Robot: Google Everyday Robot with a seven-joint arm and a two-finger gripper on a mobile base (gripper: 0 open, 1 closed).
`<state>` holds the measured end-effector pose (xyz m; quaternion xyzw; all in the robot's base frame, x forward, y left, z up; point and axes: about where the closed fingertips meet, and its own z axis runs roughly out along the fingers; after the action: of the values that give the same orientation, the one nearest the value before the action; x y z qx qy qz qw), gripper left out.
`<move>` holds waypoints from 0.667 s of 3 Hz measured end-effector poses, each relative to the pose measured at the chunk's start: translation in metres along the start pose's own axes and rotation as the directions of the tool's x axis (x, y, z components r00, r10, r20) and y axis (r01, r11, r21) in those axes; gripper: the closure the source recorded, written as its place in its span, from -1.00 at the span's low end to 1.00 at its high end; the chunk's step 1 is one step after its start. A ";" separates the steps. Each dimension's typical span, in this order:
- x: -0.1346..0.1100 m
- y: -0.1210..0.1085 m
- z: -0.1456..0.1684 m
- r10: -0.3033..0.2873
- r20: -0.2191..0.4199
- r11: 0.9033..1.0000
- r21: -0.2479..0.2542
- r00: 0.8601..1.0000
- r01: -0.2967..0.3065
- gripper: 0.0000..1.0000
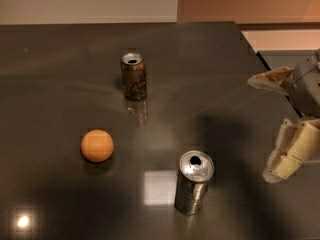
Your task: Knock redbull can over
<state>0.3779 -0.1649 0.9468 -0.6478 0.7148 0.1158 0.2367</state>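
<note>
The redbull can (193, 182) is a slim silvery-grey can with a shiny top and a dark drinking hole. It stands upright near the front of the dark table (60, 59). My gripper (267, 126) is at the right edge of the view, to the right of the can and well apart from it. Its two cream fingers are spread wide, one finger (270, 79) higher and farther back, the other finger (290, 151) lower and nearer. It holds nothing.
A brown-copper can (134, 76) with a dark logo stands upright farther back, left of centre. An orange ball (97, 145) lies to the left of the redbull can. The table's right edge (260, 59) runs just behind the gripper.
</note>
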 end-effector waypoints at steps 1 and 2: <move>-0.015 0.026 0.017 -0.033 0.086 0.997 -0.074 0.996 0.039 -1.00; -0.025 0.046 0.035 -0.052 0.162 0.990 -0.122 0.985 0.073 -1.00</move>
<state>0.3407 -0.1200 0.9221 -0.6726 0.6641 0.2049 0.2543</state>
